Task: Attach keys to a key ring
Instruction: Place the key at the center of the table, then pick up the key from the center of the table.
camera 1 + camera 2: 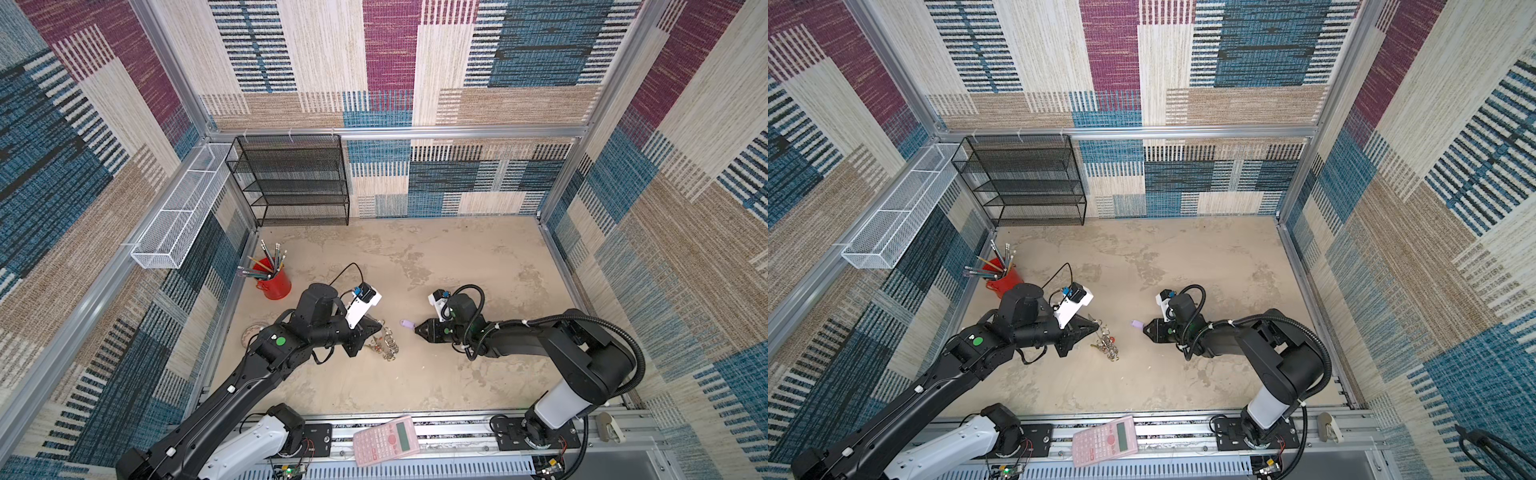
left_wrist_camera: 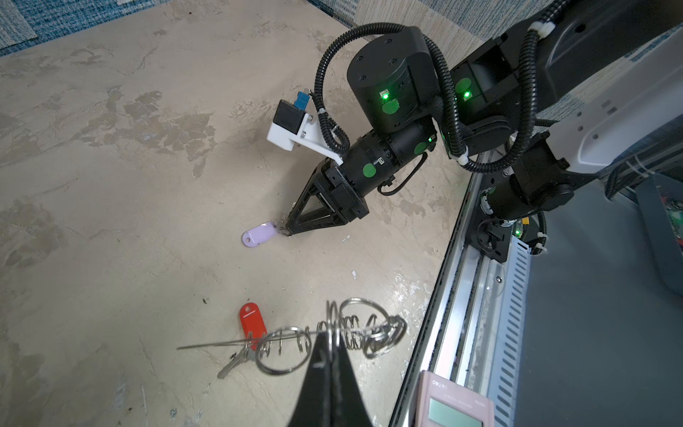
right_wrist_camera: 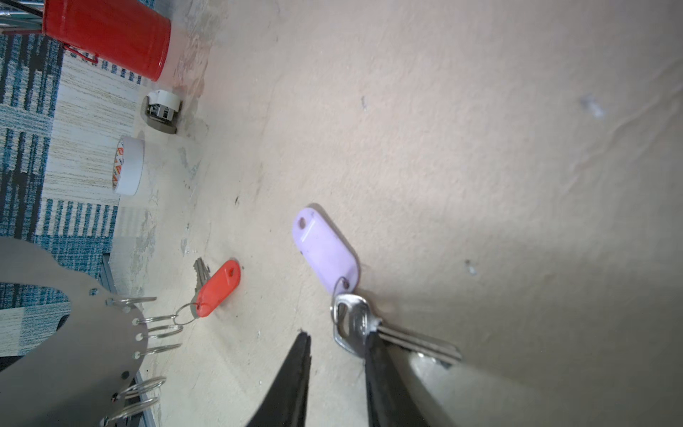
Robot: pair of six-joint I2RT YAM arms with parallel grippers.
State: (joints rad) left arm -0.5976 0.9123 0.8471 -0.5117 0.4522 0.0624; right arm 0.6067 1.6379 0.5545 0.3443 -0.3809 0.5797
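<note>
- The key ring (image 3: 55,332), a grey band with silver split rings along its edge, sits over the table (image 1: 478,270) straight ahead of the pink calculator (image 1: 386,440)
- The left gripper (image 2: 330,337) is clamped tight on the band's thin edge, so the key ring is right at its fingertips, with the rings fanning out to either side
- The red key (image 3: 218,288) is threaded on one of the split rings; its tag and blade lie on the table just beside the band
- The lilac key (image 3: 329,255) lies flat on the table, also ahead of the calculator but a little to the robot's right of it, apart from the key ring
- The right gripper (image 3: 338,336) is low over the lilac key's metal end with a narrow gap between its jaws; one finger (image 3: 380,377) overlaps the blade and the other finger (image 3: 295,377) stands clear of it, so the key is not pinched
- In both top views the two grippers point at each other, with the key ring and the lilac key between them
- A red cup of pencils (image 1: 274,284) stands farther from the calculator, off to the robot's left
</note>
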